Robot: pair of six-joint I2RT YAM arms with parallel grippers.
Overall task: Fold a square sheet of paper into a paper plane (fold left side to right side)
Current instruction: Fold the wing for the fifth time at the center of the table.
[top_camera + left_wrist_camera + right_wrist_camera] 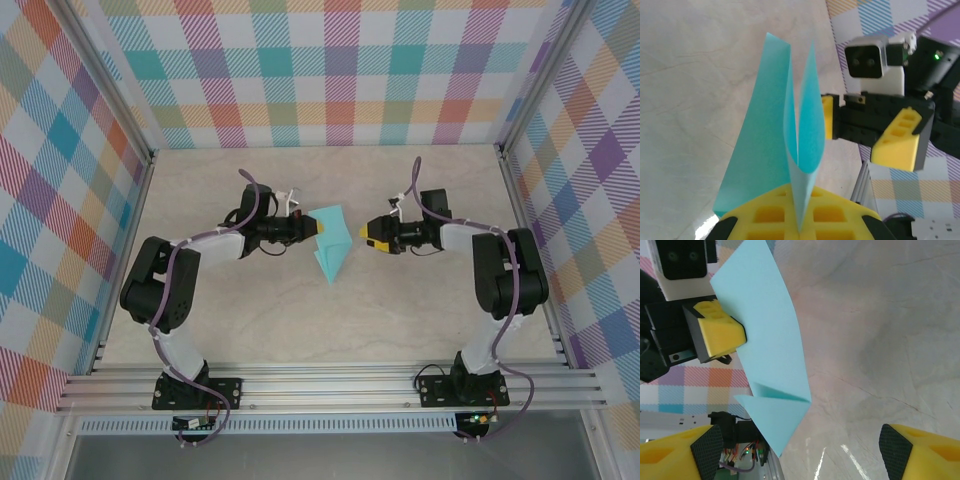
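L gripper [316,228] pinches the blue paper [333,252] tight, mid-frame. R gripper [372,236] is open wide w/ nothing in it, just right of the paper. Best to go slow & line up edges.

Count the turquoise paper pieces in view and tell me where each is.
1: the folded turquoise paper, pinched in the shut left gripper over the table; the open right gripper faces it, apart. None seems hidden.
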